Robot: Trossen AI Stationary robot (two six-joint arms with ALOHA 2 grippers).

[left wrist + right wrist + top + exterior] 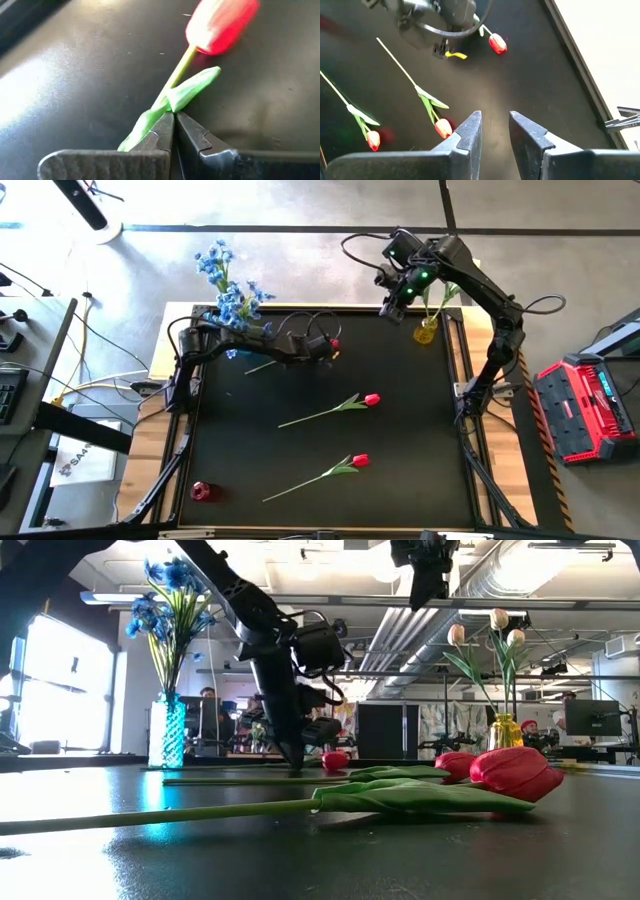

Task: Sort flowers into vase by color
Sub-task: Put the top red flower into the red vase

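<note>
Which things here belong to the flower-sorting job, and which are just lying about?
Job:
- three red tulips, one under the left gripper, whose jaws are shut on its stem
- blue sprays in the blue vase
- cream tulips in the yellow vase
- small red vase
- right gripper, open

Lying about:
- red case

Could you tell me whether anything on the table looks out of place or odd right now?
Nothing looks damaged or spilled. Two red tulips lie loose on the table, the left gripper is shut on a third, and the red vase holds none.

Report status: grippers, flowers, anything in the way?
Left gripper shut on red tulip stem, on the table. Right gripper open, above yellow vase. Two red tulips loose. Nothing blocking.
</note>
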